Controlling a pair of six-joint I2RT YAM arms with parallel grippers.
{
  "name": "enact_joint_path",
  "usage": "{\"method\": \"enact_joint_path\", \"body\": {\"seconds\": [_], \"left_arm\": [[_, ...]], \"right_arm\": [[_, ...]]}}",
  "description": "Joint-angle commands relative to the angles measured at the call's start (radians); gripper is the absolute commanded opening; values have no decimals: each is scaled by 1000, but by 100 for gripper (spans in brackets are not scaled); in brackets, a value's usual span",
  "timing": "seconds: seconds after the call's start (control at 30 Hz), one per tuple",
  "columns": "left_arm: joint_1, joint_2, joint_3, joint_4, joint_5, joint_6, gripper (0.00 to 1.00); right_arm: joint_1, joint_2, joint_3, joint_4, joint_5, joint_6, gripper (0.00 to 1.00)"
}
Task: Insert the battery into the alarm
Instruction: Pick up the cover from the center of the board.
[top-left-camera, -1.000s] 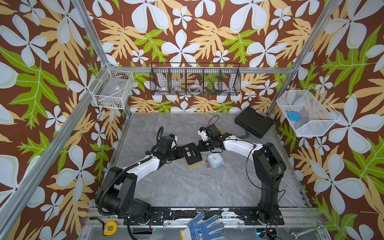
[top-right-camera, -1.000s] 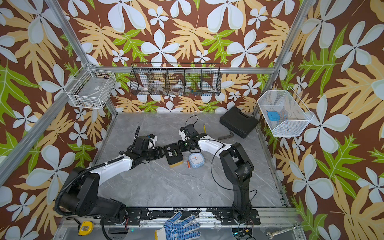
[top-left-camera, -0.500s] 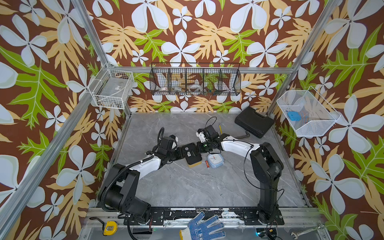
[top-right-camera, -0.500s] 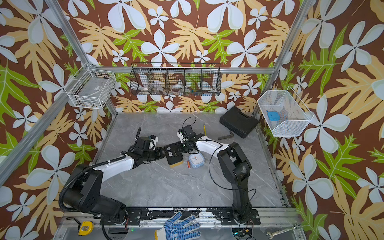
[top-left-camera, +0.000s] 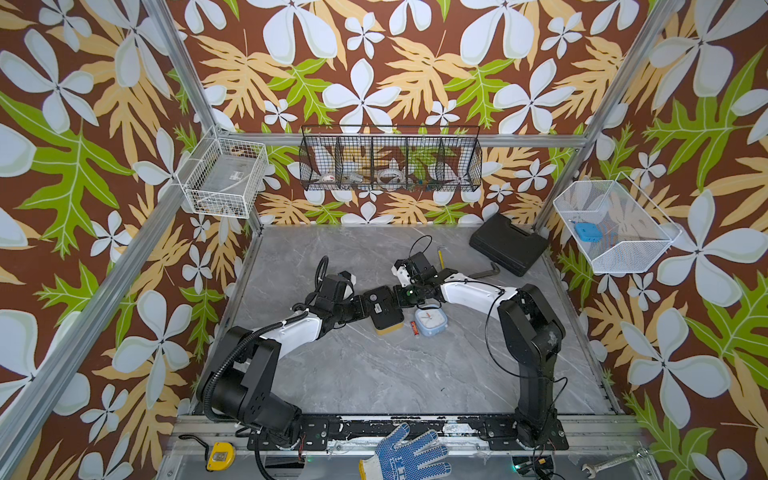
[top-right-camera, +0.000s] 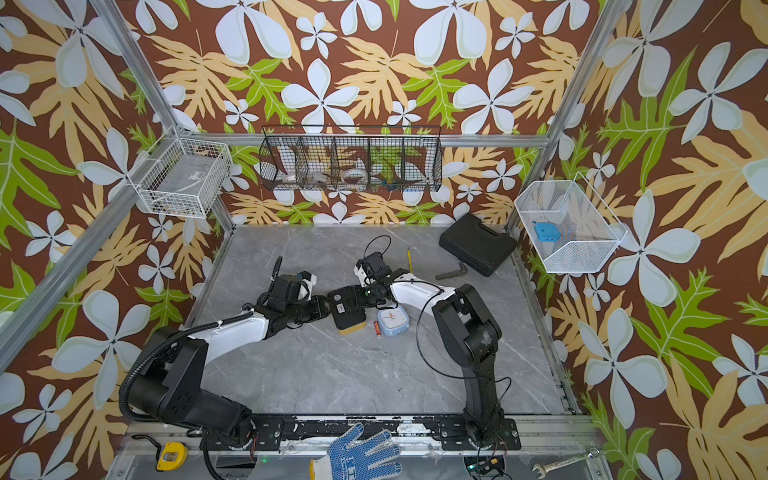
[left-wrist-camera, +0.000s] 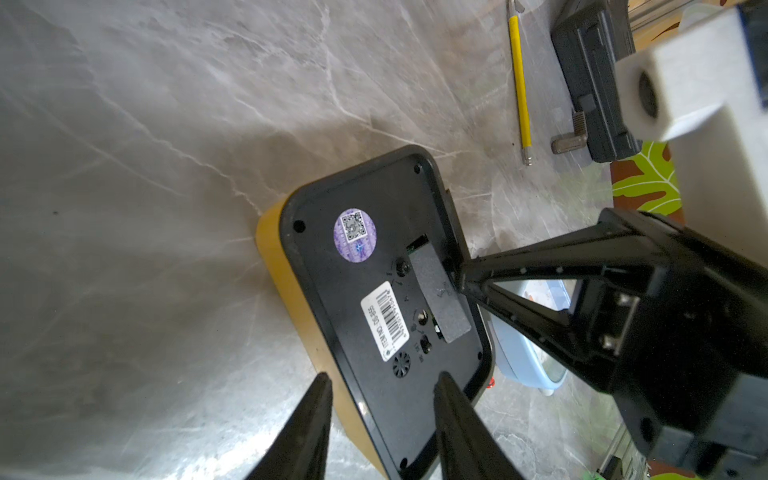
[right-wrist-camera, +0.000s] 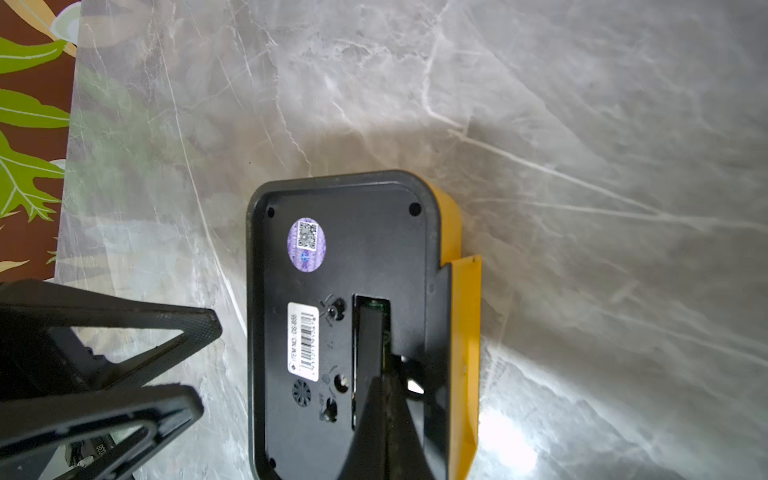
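The alarm (top-left-camera: 384, 309) (top-right-camera: 347, 311) is a yellow box with a black back and lies back-up on the marble table. Its back (right-wrist-camera: 365, 249) has a narrow open slot (right-wrist-camera: 370, 328). My right gripper (right-wrist-camera: 384, 374) (top-left-camera: 397, 296) is shut, and its tips press on the back at that slot (left-wrist-camera: 459, 276). My left gripper (left-wrist-camera: 382, 378) (top-left-camera: 360, 305) is open, with its tips by the alarm's opposite long edge. In the right wrist view the left gripper (right-wrist-camera: 205, 361) shows bare table between it and the alarm. A small red battery (top-left-camera: 413, 327) (top-right-camera: 378, 328) lies on the table beside the alarm.
A small blue clock (top-left-camera: 432, 322) sits right next to the battery. Behind the right arm lie a black case (top-left-camera: 507, 245), a hex key (top-left-camera: 484, 273) and a yellow-handled tool (top-left-camera: 441, 255). Wire baskets hang on the walls. A glove (top-left-camera: 405, 457) and a tape measure (top-left-camera: 218, 456) rest on the front rail.
The right gripper has come down slightly onto the alarm's back. The left arm's shoulder has shifted a little. The alarm and the battery have not moved.
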Motion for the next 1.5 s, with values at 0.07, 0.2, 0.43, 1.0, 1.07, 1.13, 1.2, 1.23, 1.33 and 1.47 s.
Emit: {"method": "enact_joint_path", "body": {"seconds": [0.07,0.2,0.43,1.0,1.07,1.13,1.2,1.23,1.33,1.47], "left_arm": [[2,21,4,30,29,-1,43],[2,57,24,29,48,3,46],[2,35,79,-30,-62,9,54],[-58,214,381,-166,-48,40,46],[-58,241,399,-174,-31,40,46],[-59,270,417,-181,-16,40,46],[-58,295,434,-191,-12,40,46],[-58,307,441,-193,-8,40,46],[-58,331,458,-194,-10,38,46],[-58,356,480,-203,-31,40,46]], "right_arm": [[1,-15,-7,19,8,1,0],[-3,-39,-23,45,8,-7,0],[-3,-68,-34,44,12,-13,0],[-90,-200,-139,75,33,-15,0],[-101,-209,-151,77,34,-17,0],[-108,-213,-160,79,35,-19,0],[-108,-214,-162,75,38,-24,0],[-110,-214,-162,74,39,-25,0],[-110,-209,-161,76,38,-27,0],[-111,-199,-154,74,32,-28,0]]}}
